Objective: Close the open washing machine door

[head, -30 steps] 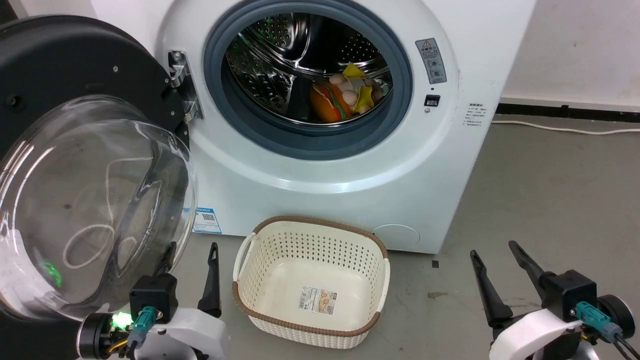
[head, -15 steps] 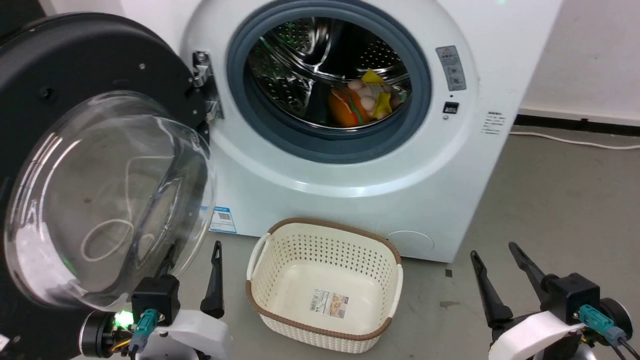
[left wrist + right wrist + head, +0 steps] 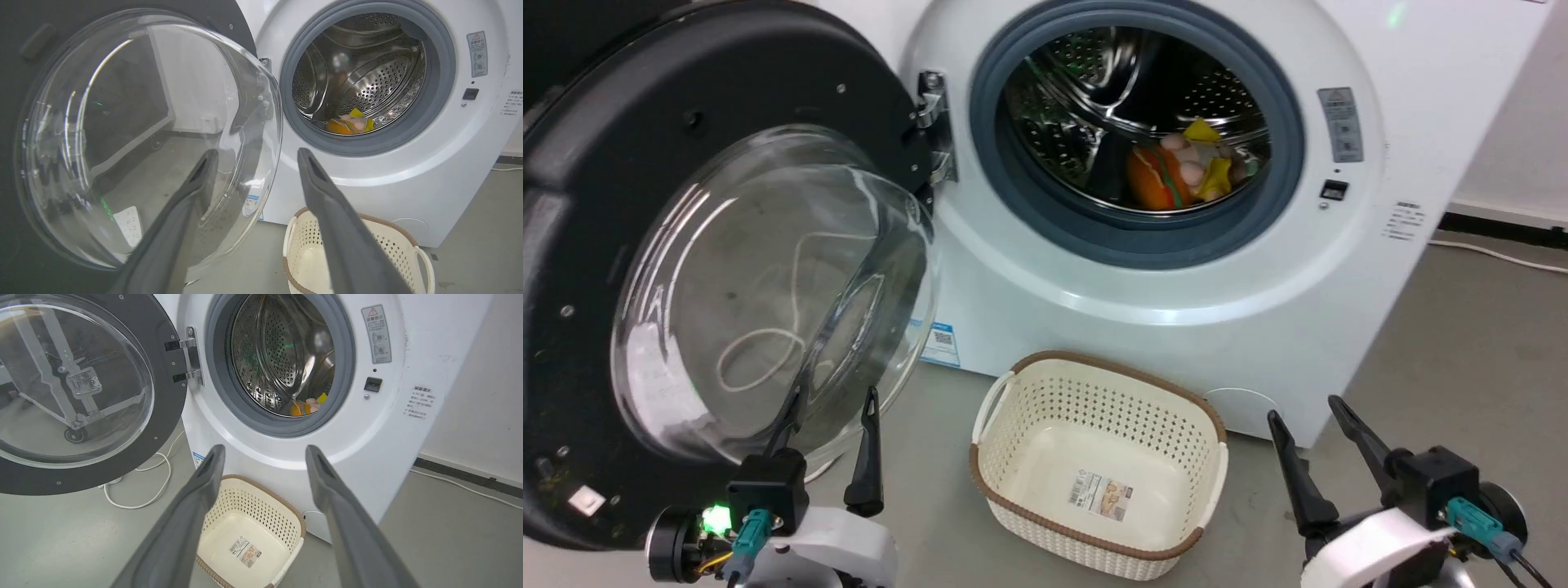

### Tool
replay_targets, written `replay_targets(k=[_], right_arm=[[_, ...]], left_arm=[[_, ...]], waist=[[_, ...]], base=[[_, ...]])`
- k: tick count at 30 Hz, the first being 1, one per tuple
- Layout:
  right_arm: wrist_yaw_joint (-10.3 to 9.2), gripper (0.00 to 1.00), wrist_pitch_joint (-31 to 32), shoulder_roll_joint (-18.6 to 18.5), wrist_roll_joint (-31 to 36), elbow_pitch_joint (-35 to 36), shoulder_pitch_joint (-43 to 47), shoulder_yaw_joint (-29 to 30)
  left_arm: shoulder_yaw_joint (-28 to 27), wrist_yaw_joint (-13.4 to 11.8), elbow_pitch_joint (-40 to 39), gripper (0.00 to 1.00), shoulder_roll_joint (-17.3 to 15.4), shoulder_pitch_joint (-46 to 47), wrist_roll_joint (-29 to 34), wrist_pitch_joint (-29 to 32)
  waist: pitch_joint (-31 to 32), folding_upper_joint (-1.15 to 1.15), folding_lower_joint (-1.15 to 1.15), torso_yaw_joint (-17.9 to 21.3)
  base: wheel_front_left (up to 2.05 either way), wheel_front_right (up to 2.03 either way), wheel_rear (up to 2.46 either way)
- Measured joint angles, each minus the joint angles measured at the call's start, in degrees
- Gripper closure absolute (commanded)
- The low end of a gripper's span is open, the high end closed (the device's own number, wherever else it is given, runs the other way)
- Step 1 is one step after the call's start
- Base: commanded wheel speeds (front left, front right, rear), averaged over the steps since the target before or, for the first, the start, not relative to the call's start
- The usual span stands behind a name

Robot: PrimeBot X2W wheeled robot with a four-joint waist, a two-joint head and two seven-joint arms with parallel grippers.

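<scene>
Facing the washing machine door (wide open), the left gripper gapes.

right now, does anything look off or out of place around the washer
Nothing spilled or broken. The odd bit: orange and yellow toy-like items lie low in the drum of the washing machine, not clothes. The washing machine door stands wide open, and the cream basket in front is empty.

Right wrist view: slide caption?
Open right gripper faces the washing machine; washing machine door stands wide open, cream basket below.
</scene>
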State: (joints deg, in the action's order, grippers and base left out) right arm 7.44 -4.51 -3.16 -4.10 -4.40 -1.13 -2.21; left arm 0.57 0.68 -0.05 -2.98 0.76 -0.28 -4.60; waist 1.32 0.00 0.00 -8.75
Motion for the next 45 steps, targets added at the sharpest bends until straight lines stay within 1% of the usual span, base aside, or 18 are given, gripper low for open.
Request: replay_targets(k=[19,35,45], right_arm=[[0.0,0.0,-2.33,0.0,-1.15,-3.9,-4.25,-5.2],[0.0,0.0,-4.23,0.0,-3.14,-6.38,-5.61,-7.79],[0.0,0.0,-5.66,0.0,-3.56,-7.8,-5.98,-8.34]], left_arm=[[-1.58,-0.68,-2.02,0.0,0.07,-1.04,-0.91,-2.22],[-2.24,-0.69,-2.64,0.0,0.09,-1.97,-1.01,-4.11],[-2.35,-0.52,-2.69,0.0,0.09,-2.05,-1.41,-5.55]], waist=[[-0.85,0.0,0.0,-5.1],[-0.51,0.0,0.0,-8.56],[-0.46,0.0,0.0,-11.33]], base=[[0.0,0.0,0.0],[0.0,0.0,0.0],[0.0,0.0,0.0]])
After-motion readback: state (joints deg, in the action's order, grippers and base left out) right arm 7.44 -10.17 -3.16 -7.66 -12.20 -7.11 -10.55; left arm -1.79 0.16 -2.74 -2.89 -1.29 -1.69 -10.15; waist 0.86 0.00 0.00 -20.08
